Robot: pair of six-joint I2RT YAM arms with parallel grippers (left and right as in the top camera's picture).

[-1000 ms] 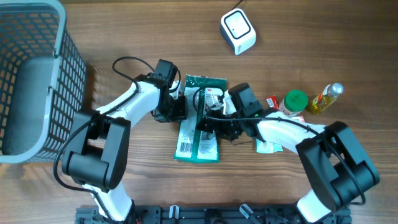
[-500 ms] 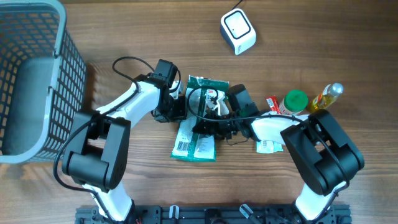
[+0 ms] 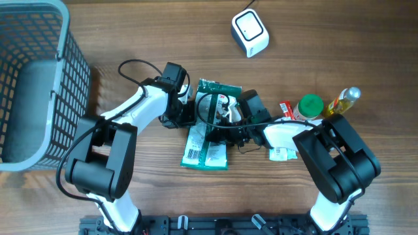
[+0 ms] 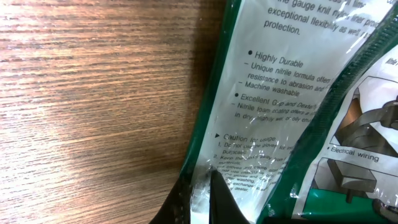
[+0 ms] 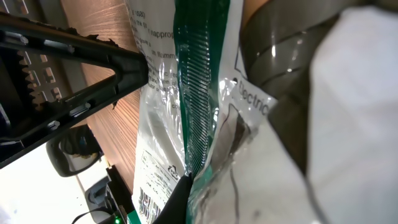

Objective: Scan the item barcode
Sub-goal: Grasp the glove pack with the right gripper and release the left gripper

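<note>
Brown wood-grain surface (image 3: 144, 26), with a grey plastic mesh basket (image 3: 73, 65) at its left edge and a white boxy scanner (image 3: 250, 32) at the far side. The glove packet (image 3: 208, 149) lies flat at centre between both arms, its barcode (image 3: 193, 154) facing up at the near corner. The left gripper (image 4: 200, 202) is pinched on the packet's crinkled clear-plastic edge; the right gripper (image 3: 219, 130) is clamped narrow on the packet beside its ribbed green strip (image 5: 189, 93)

overhead looks straight down; both wrist views close on packet (image 4: 280, 112).
</note>
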